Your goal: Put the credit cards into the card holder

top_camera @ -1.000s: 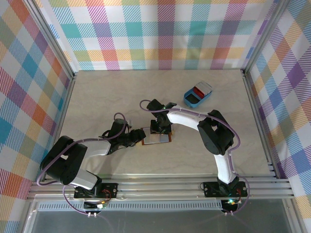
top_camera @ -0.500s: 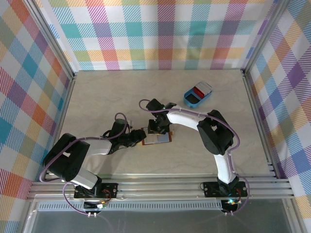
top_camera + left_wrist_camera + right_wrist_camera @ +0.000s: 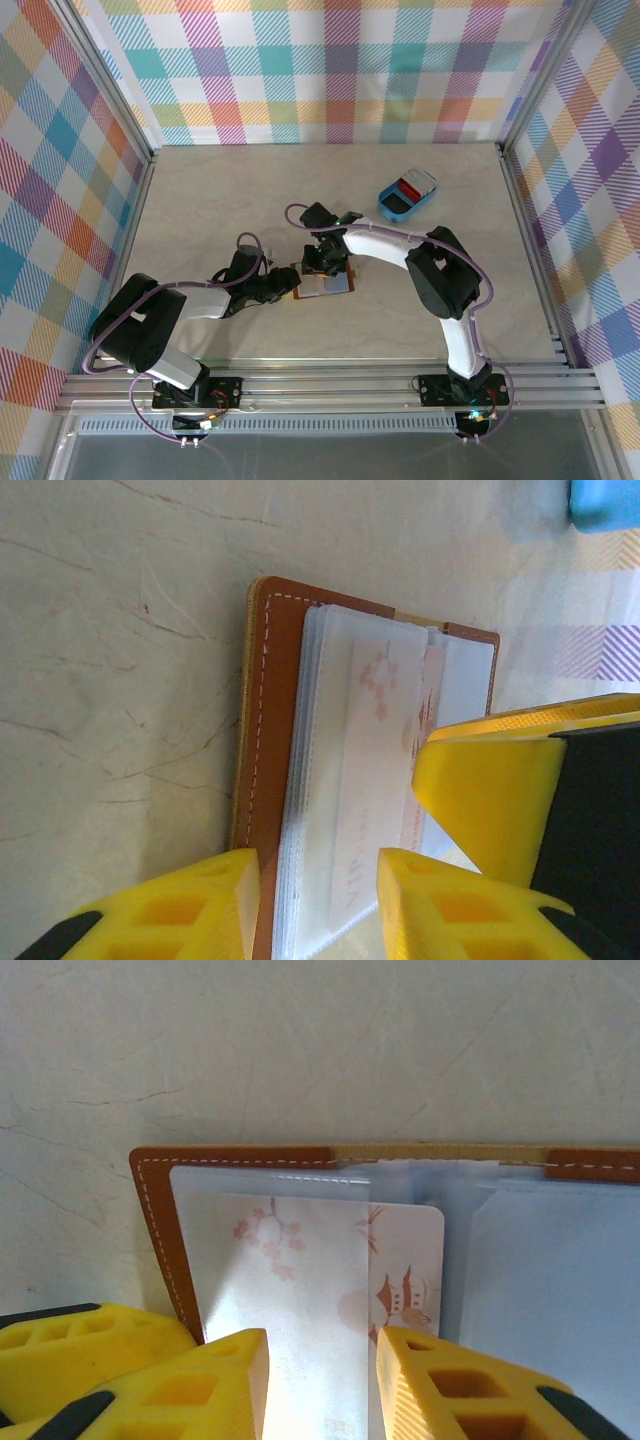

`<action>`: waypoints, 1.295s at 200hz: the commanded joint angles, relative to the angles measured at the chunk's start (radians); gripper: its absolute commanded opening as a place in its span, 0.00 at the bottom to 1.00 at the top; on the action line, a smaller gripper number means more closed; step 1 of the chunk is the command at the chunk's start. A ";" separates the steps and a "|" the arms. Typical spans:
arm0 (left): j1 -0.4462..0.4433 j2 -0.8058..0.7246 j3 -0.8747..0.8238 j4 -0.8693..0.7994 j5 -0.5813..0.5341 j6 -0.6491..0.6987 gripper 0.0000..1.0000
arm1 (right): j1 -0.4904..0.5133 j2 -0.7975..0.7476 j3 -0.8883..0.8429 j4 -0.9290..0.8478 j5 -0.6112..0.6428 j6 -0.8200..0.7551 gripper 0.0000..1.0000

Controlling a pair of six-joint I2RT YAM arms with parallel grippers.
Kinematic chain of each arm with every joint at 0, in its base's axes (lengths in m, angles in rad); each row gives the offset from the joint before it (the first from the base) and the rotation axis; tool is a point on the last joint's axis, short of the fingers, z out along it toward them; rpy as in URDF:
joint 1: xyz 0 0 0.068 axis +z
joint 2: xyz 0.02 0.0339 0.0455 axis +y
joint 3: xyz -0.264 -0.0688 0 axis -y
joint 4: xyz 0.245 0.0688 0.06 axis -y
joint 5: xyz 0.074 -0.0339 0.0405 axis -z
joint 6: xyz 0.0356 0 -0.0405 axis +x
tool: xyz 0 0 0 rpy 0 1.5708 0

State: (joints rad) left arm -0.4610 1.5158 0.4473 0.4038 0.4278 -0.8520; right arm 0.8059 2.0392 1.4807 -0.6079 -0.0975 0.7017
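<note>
- Yellow fingers of the left gripper sit at the near-left edge of the card holder. The jaws stand partly apart, with a moderate gap between them.
- Across that gap lie the card holder's stitched brown leather border and the edges of its clear sleeves. Nothing looks pinched between the two fingers (whether the tips press down on the leather or hang just above it, I cannot tell).
- Brown and opened flat, the card holder lies inside face up on the pale table, its leather rim framing a stack of clear plastic sleeves.
- One of the credit cards, whitish with pink blossoms and a small pagoda, lies in the half of the card holder where the left gripper is. Most of it is under a clear sleeve, and one strip toward the card holder's middle shows past the sleeve's edge.
- At the card holder's far edge the right gripper points down over that card. Its jaws are partly apart, and the gap is narrower than the card, so the fingers stand over its face rather than clasp its edges. Whether they touch the card cannot be judged.
- Well beyond the card holder, to its far right, a blue tray holds more credit cards, red and whitish.
</note>
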 commanded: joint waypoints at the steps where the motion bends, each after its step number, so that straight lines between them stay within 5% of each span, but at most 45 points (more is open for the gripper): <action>1: 0.008 0.007 -0.012 0.032 0.012 -0.009 0.36 | 0.006 -0.058 -0.018 -0.044 0.054 -0.017 0.35; 162: 0.008 0.004 -0.015 0.029 0.012 -0.008 0.35 | 0.004 0.013 0.008 -0.061 0.019 -0.062 0.38; 259: 0.009 0.017 -0.007 0.033 0.014 -0.009 0.34 | 0.006 0.018 0.006 -0.036 -0.036 -0.053 0.28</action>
State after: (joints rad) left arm -0.4610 1.5166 0.4473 0.4038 0.4294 -0.8520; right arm 0.8066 2.0415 1.4654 -0.6453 -0.0990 0.6495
